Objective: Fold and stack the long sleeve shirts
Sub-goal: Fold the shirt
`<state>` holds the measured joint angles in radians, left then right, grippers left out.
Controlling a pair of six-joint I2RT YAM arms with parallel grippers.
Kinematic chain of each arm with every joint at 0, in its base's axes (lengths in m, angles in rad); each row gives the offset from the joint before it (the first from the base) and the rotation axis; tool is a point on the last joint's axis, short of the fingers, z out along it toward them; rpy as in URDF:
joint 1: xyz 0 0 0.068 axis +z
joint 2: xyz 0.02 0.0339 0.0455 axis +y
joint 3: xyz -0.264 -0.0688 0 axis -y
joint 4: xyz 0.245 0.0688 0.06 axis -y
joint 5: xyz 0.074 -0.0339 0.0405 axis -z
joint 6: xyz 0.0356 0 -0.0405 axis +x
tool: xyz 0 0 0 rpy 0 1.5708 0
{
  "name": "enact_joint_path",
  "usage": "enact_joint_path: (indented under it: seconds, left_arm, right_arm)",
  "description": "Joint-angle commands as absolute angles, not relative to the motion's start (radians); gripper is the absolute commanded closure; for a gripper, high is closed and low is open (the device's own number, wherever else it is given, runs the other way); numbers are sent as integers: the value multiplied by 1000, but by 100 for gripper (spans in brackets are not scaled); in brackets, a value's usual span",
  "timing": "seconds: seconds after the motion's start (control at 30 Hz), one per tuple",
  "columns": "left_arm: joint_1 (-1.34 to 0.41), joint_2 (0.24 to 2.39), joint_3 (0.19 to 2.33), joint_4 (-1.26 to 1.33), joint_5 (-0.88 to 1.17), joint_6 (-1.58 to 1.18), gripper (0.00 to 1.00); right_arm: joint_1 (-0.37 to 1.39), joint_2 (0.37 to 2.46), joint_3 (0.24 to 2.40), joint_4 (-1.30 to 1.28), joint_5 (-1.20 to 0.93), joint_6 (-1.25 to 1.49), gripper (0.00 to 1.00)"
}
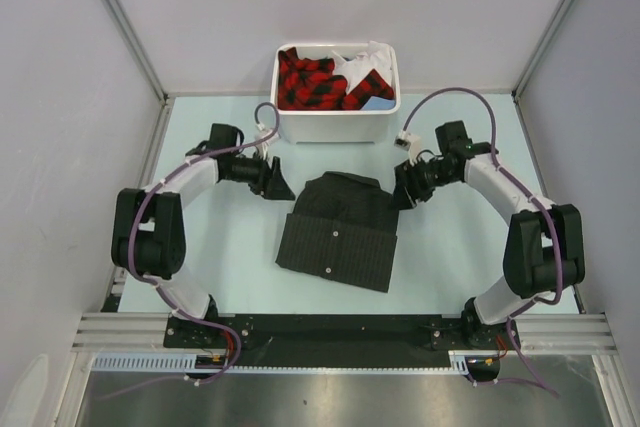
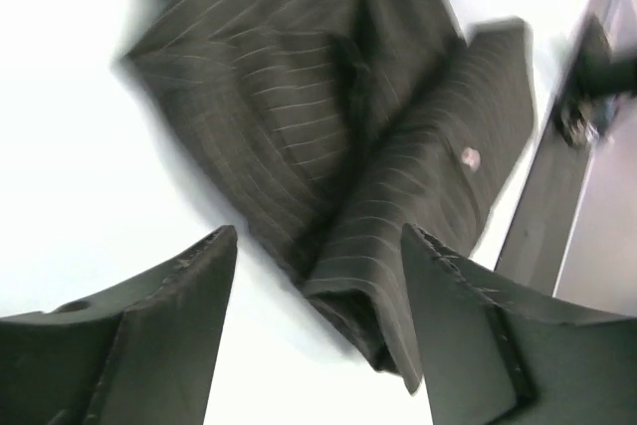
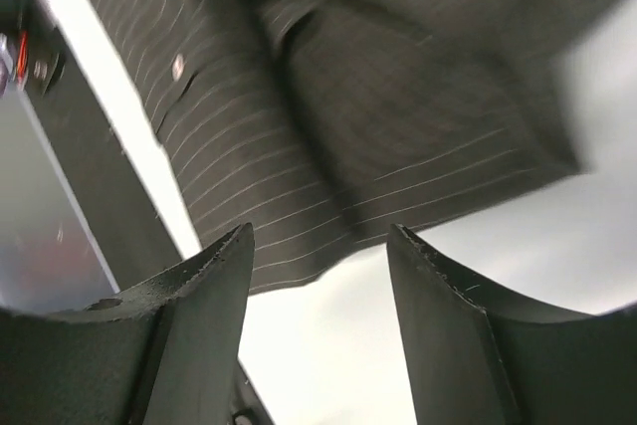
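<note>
A charcoal pinstriped long sleeve shirt [image 1: 338,232] lies folded into a compact block in the middle of the table, collar end toward the bin. My left gripper [image 1: 283,190] hangs just off its upper left corner, open, with a folded edge of the shirt [image 2: 398,196] lying below the gap and not pinched. On the other side, my right gripper [image 1: 402,193] stands open beside the upper right corner. In the right wrist view the shirt [image 3: 328,106] lies beyond the fingertips, and its folded edge and bare table show between them.
A white bin [image 1: 336,92] at the back holds red-and-black plaid and white and blue cloth. Grey walls close in the left, right and back. A black rail [image 1: 330,332] with the arm bases runs along the near edge.
</note>
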<state>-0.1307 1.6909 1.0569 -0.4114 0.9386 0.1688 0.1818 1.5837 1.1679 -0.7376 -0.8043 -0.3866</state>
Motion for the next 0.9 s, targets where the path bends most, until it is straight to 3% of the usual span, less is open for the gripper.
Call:
enact_joint_path:
  seconds: [0.0,0.23,0.47,0.57,0.67,0.8,0.83,0.87]
  left_arm:
    - [-138,1661,1192,-872,1100,716,25]
    - [-218,1674,1181,-948,1023,926,22]
    - [-259,1677,1108,-759,950,810,24]
    - [-262,1681,1094,-752,945,815,26]
    - [-265,1683,1082,-753,946,821,30]
    - [-265,1687,1078,-753,965,818,48]
    - [-265,1689,1078,-756,968,818,61]
    - [-265,1690,1081,-756,976,815,68]
  right_arm:
    - [239,1539,1089,-712,-856,-468,38]
    - [327,1552,1045,-647,-828,-479,37]
    - [374,1578,990,-617,-795,-500,39]
    - [379,1580,971,-609,-793,-502,42]
    - [383,1577,965,-614,-796,-508,53]
    - [385,1562,966,-627,-793,-508,69]
    - [385,1559,969,-638,-793,-508,73]
    - [385,1555,971,-641,-792,-506,77]
